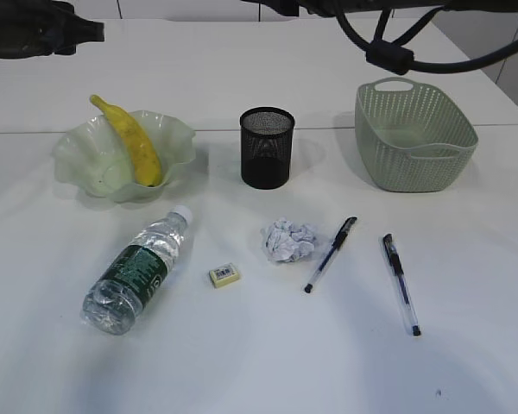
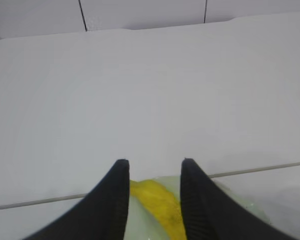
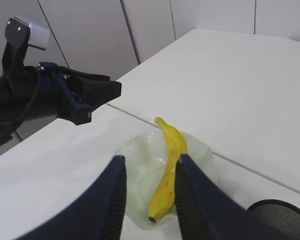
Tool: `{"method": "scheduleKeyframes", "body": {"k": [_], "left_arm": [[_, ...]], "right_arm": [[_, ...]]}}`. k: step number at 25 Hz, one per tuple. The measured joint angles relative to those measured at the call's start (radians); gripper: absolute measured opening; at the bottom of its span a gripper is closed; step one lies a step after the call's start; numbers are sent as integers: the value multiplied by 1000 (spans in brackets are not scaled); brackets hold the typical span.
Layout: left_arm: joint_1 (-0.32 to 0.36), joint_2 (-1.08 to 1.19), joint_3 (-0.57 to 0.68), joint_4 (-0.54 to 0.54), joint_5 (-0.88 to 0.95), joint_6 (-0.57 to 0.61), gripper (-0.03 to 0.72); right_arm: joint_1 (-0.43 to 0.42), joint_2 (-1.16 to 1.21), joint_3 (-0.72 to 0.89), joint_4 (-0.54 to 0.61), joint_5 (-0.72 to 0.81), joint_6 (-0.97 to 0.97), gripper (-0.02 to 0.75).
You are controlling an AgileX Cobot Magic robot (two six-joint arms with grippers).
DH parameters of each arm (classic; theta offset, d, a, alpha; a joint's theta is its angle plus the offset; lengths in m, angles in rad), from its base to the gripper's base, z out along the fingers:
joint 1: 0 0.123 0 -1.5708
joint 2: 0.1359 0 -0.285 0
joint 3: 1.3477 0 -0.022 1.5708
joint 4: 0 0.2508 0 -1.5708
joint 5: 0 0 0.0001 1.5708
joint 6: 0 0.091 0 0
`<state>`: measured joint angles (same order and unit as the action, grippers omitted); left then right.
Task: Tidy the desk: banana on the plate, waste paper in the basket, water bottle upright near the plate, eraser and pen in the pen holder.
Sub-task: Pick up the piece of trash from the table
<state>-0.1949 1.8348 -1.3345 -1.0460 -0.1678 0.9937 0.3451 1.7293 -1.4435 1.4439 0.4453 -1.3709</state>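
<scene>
1. Banana [image 1: 136,143] lies in the plate [image 1: 78,155]; that step looks done.
2. Left pincer [image 2: 152,167] and right pincer [image 3: 149,162] both apart, empty, above the plate.
3. Left of the task, judged: waste paper [image 1: 287,241], eraser [image 1: 224,275], two pens [image 1: 331,254] lie right of the plate; water bottle [image 1: 136,271] lies flat in front of it.
4. Bottle label green, text unreadable.

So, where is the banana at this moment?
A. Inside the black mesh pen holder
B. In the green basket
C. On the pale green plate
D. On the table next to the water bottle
C: the banana lies on the wavy-edged pale green plate, with its stem end sticking out over the back rim.
</scene>
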Motion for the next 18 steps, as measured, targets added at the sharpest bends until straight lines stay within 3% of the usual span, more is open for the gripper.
{"method": "scheduleKeyframes", "body": {"k": [6,13,18], "left_arm": [[0,-31,5,-27,-37,75,240],[-84,-36,5,-195,-189,396,240],[-119,-36,5,-272,-281,468,240]], "right_arm": [[0,0,0,0,9,13,251],[0,0,0,0,15,17,251],[0,0,0,0,20,19,251]]}}
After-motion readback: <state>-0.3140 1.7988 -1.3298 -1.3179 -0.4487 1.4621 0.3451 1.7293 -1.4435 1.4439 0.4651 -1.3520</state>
